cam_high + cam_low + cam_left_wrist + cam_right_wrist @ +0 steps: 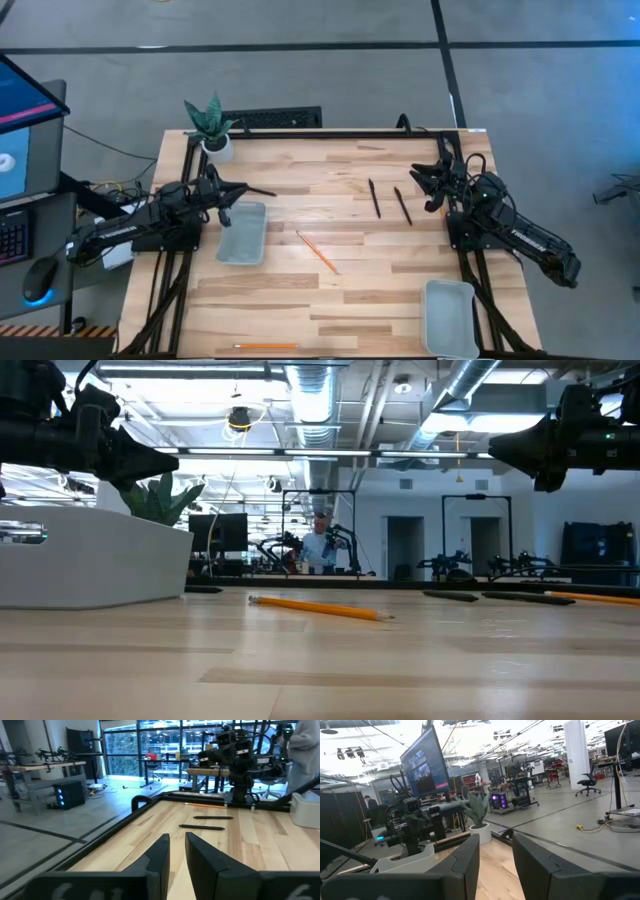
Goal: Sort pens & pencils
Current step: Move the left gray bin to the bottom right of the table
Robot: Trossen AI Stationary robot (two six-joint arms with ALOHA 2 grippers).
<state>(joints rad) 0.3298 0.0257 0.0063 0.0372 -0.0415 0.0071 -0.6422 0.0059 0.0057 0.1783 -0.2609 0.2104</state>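
Note:
Two black pens (pixel 375 198) (pixel 403 205) lie side by side on the wooden table, right of its middle. One orange pencil (pixel 317 252) lies flat near the centre. Another pencil (pixel 265 346) rests at the near edge. The left wrist view shows a further pencil (pixel 205 805) near the right arm's base. My left gripper (pixel 240 190) hangs above the table's left side, pointing level toward the pens, its fingers (pixel 165 852) a narrow gap apart and empty. My right gripper (pixel 418 180) hovers at the right, open and empty, its fingers (pixel 470 857) facing the left arm.
A grey tray (pixel 242 232) sits under the left gripper and a second tray (pixel 450 315) stands at the near right corner. A potted plant (pixel 212 125) stands at the far left corner. A person shows in the room beyond the table.

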